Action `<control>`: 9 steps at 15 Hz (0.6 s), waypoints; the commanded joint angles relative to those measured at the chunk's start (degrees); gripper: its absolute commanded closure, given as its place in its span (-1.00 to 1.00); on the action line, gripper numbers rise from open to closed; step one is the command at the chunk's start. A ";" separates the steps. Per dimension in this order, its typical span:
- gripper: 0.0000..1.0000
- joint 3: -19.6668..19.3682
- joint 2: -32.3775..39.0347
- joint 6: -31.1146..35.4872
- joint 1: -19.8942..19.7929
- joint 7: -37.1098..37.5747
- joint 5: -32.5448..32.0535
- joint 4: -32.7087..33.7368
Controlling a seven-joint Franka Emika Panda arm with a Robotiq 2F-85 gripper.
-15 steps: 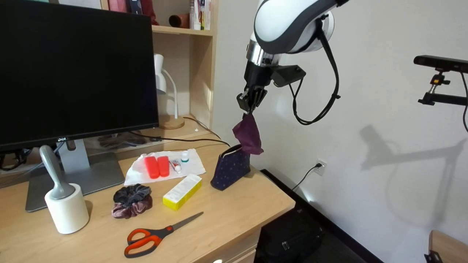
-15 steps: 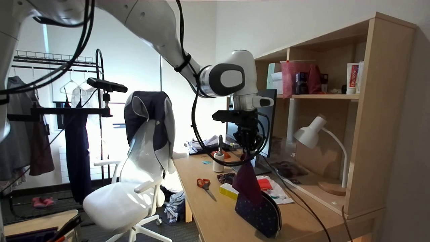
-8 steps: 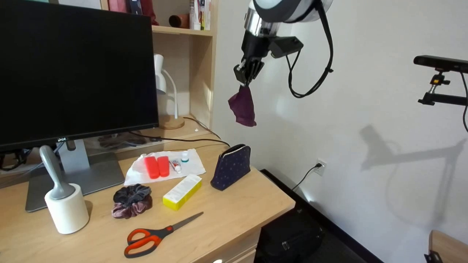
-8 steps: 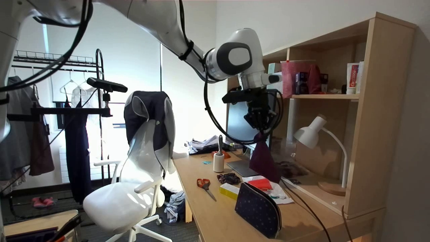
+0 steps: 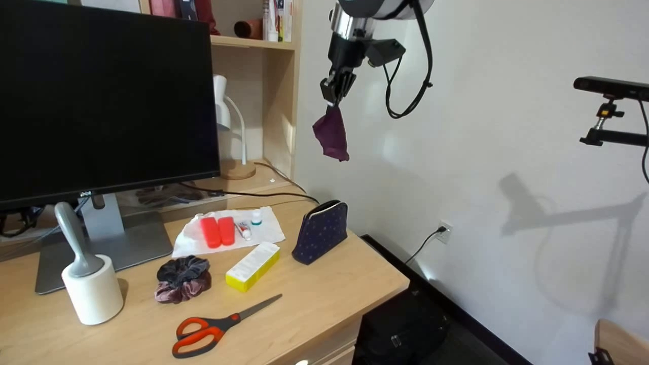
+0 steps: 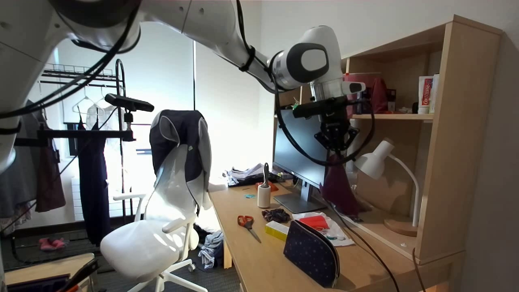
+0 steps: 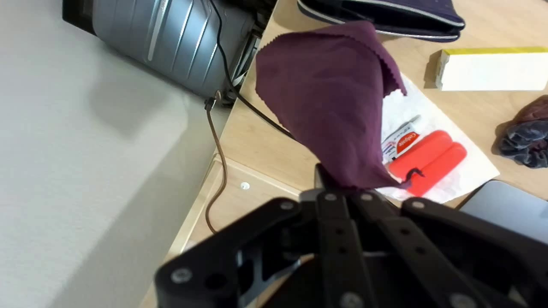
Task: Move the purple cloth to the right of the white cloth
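Observation:
The purple cloth [image 5: 332, 136] hangs from my gripper [image 5: 332, 104] in the air, well above the desk. In an exterior view the cloth [image 6: 339, 188] hangs in front of the shelf and lamp. My gripper [image 6: 337, 153] is shut on its top end, with jagged cloth edges hanging free. In the wrist view the cloth [image 7: 334, 94] spreads out ahead of the gripper [image 7: 347, 190]. The white cloth [image 5: 274, 229] lies flat on the desk, also seen in the wrist view [image 7: 473, 174]. Two red cases [image 5: 218, 232], a small tube and a small bottle lie on it.
A dark blue pouch [image 5: 322, 233] stands open right of the white cloth. A yellow-white box [image 5: 253, 266], scrunchies [image 5: 182, 279], scissors [image 5: 220, 329] and a lint roller [image 5: 94, 289] lie nearer. The monitor [image 5: 101, 101], lamp [image 6: 373, 162] and shelf [image 6: 458, 142] stand around. A black cable [image 6: 365, 243] crosses the desk.
My gripper has risen with the purple cloth, which overlapped the pouch in both exterior views before and now hangs well above it. It has also moved towards the shelf. The desk objects have not moved.

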 commanded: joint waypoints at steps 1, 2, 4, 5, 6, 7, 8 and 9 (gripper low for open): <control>1.00 1.83 11.42 -5.08 -2.51 -5.59 1.59 13.95; 1.00 2.09 13.81 -5.28 -2.75 -6.04 1.43 15.95; 0.98 1.20 9.57 -2.26 -1.84 -2.92 -0.26 9.32; 0.98 1.19 9.97 -2.15 -1.86 -2.90 -0.29 9.29; 0.98 1.19 9.84 -2.15 -1.84 -2.90 -0.28 9.28; 0.98 1.20 9.50 -2.19 -1.79 -2.90 -0.28 9.29; 1.00 1.20 9.24 -2.20 -1.77 -2.90 -0.27 9.30; 1.00 1.58 9.19 -2.33 -2.22 -3.61 0.40 9.13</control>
